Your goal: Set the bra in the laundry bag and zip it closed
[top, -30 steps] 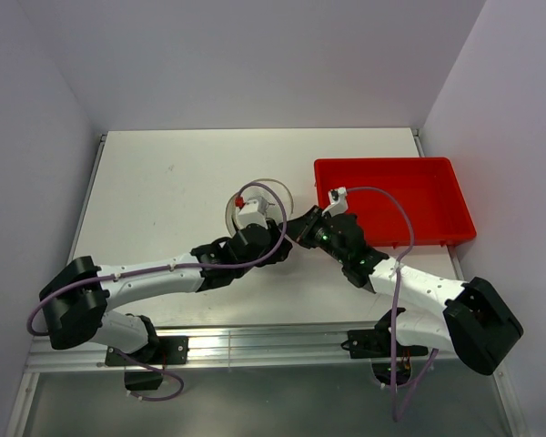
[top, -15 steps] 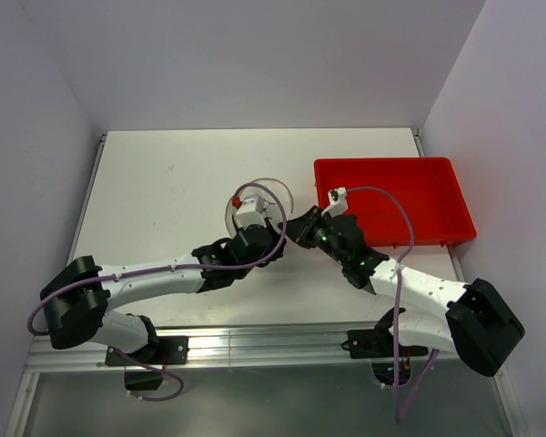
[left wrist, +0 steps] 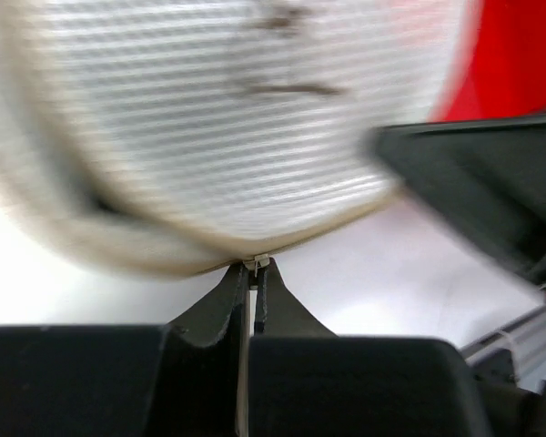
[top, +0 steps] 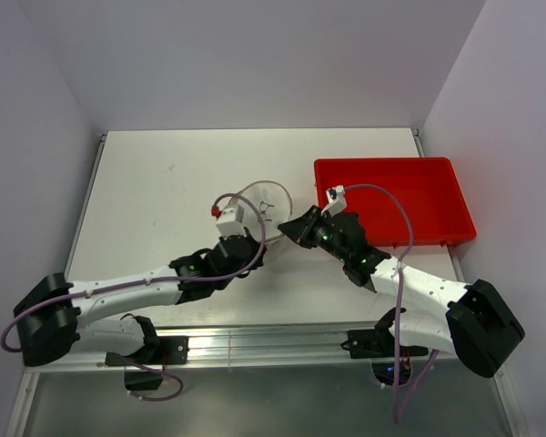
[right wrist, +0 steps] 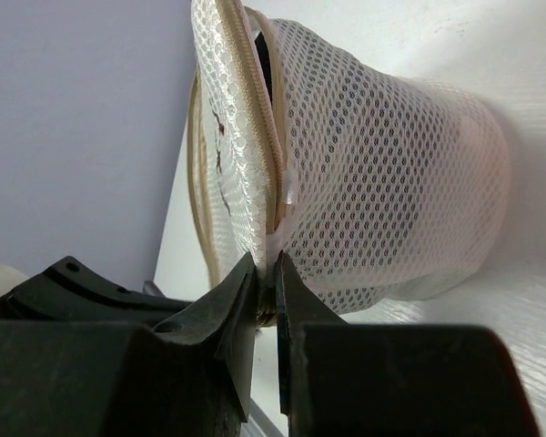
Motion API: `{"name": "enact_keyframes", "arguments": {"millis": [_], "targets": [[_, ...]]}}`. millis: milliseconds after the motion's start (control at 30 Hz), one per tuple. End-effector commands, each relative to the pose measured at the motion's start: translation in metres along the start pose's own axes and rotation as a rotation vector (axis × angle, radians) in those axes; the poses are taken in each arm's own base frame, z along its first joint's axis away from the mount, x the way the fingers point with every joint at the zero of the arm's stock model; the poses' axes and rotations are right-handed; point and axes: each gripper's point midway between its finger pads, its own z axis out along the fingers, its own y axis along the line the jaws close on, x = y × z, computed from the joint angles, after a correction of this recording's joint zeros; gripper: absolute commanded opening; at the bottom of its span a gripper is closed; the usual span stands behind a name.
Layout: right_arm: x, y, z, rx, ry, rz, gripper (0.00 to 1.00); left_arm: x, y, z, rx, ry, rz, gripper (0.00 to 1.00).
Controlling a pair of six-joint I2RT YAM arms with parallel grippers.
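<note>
The laundry bag (top: pixel 266 198), a white mesh cylinder, stands upright in the middle of the table with its round lid (right wrist: pixel 226 150) on top. My left gripper (top: pixel 253 232) is at the bag's near edge. In the left wrist view it (left wrist: pixel 256 266) is shut on the small metal zip pull at the lid's rim (left wrist: pixel 164 246). My right gripper (top: pixel 288 228) is shut on the bag's seam (right wrist: pixel 274 264), between lid and mesh wall (right wrist: pixel 382 182). A pale shape shows through the mesh; I cannot tell whether it is the bra.
A red rectangular bin (top: pixel 391 200) stands on the table to the right of the bag, close behind my right arm. It also shows as a red blur in the left wrist view (left wrist: pixel 519 55). White walls close the table on three sides.
My left arm has swung left and back toward its base, drawing its gripper along the bag's near rim. The lid now shows more. My right gripper has barely moved.
</note>
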Motion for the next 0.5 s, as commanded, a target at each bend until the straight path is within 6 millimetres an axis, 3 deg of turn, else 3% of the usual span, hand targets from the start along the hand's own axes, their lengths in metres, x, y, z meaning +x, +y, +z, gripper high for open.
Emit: {"name": "enact_keyframes", "arguments": {"millis": [0,33,67,100,133,267,333,433,467], "targets": [[-0.029,0.017,-0.001,-0.035,-0.031,-0.067,0.0,-0.013,0.064,-0.021,-0.154,-0.057,0.004,0.0],[-0.032,0.018,-0.002,-0.035,-0.034,-0.087,0.0,-0.02,0.081,-0.024,-0.185,-0.076,-0.016,0.0],[-0.032,0.015,0.0,-0.018,-0.019,-0.091,0.0,-0.031,0.084,-0.034,-0.164,-0.101,-0.047,0.0],[-0.035,0.017,0.001,-0.021,-0.019,-0.092,0.0,-0.025,0.103,-0.039,-0.2,-0.09,-0.036,0.0],[-0.042,0.022,0.002,-0.043,-0.015,-0.106,0.0,-0.034,0.116,-0.042,-0.229,-0.116,-0.054,0.0],[-0.042,0.027,0.019,-0.047,0.043,-0.151,0.0,-0.061,0.134,-0.061,-0.265,-0.202,-0.079,0.0],[-0.049,0.035,0.028,-0.061,0.043,-0.168,0.0,-0.07,0.125,-0.063,-0.224,-0.227,-0.079,0.0],[-0.055,0.042,0.05,-0.061,0.072,-0.191,0.0,-0.063,0.098,-0.055,-0.104,-0.181,-0.095,0.0],[-0.05,0.032,0.061,-0.026,0.102,-0.19,0.0,-0.058,0.091,-0.053,-0.077,-0.168,-0.103,0.0]]}}
